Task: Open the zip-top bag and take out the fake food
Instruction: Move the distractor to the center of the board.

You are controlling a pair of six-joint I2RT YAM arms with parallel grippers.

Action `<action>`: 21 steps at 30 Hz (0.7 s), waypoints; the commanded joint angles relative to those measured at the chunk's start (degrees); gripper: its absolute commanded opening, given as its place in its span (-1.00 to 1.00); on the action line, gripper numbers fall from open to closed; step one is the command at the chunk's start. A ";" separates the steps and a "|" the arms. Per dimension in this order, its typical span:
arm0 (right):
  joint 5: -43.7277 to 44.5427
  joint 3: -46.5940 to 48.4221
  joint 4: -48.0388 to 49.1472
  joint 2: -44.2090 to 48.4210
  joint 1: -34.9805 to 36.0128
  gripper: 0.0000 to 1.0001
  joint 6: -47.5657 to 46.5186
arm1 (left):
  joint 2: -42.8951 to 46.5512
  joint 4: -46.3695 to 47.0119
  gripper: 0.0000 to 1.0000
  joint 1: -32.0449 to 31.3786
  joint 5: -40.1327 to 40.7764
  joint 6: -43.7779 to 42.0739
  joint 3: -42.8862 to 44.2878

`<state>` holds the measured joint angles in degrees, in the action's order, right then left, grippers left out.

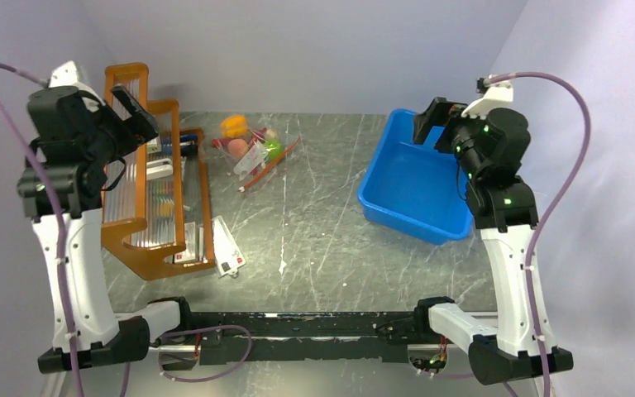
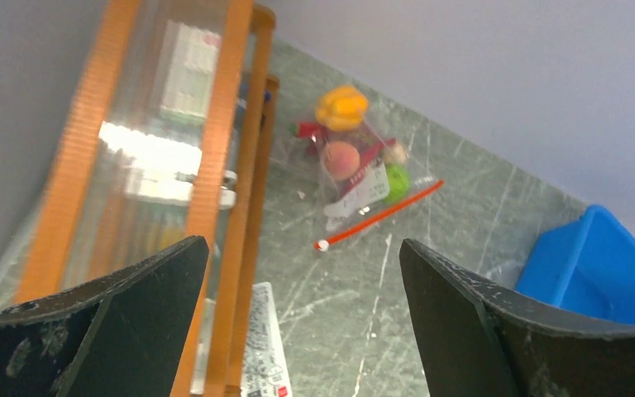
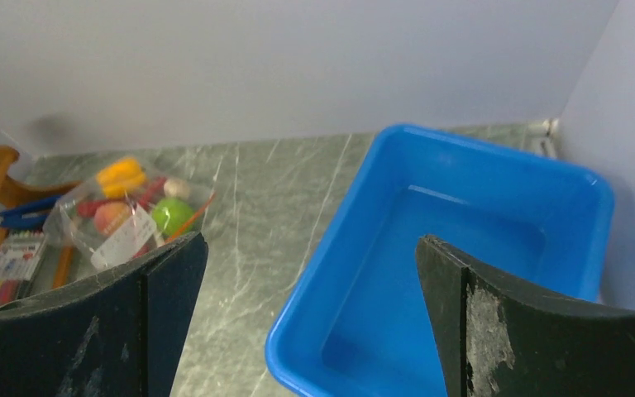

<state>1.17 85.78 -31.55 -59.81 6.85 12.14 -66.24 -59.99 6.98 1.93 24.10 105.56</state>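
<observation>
Opening step, not begun: zip-top bag (image 1: 255, 157) with fake food (image 1: 233, 126) inside lay on the surface (image 1: 322, 231) near the far wall beside the wooden rack (image 1: 155, 207); I held left gripper (image 2: 302, 248) and right gripper (image 3: 310, 240) aloft, jaws wide and empty; next, I judged, reach its zip strip (image 1: 269, 165).

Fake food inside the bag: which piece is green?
The lime: the only green piece, round, beside the orange-red zip strip of the zip-top bag; the bell pepper is orange-yellow, the peach pinkish.

Clear crinkly plastic zip-top bag (image 1: 258, 154) on veined, stone-look table (image 1: 322, 240).
</observation>
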 commanded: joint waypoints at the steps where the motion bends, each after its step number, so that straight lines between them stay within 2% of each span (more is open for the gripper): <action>1: -2.35 -5.50 4.26 -0.53 -0.17 0.99 3.52 | -0.16 13.57 0.98 -2.93 -7.22 3.47 -9.77; 6: -7.16 -12.70 7.19 -0.97 -0.25 0.99 6.58 | -3.36 19.05 0.98 -13.25 -8.10 2.16 -17.71; 14: -17.89 -25.70 11.39 2.03 -0.33 0.99 11.14 | -12.57 24.33 0.98 -34.09 -5.23 1.27 -21.80; 18: -21.56 -28.92 10.09 2.81 -0.37 0.99 13.02 | -14.79 26.90 0.98 -40.44 -2.79 2.78 -25.80; 21: -23.60 -28.82 6.31 2.81 -0.41 0.99 13.84 | -14.83 28.55 0.98 -43.46 1.93 4.88 -30.54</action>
<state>-17.21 56.73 -23.73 -58.37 6.81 23.75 -81.60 -35.88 -33.76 -2.09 26.63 79.15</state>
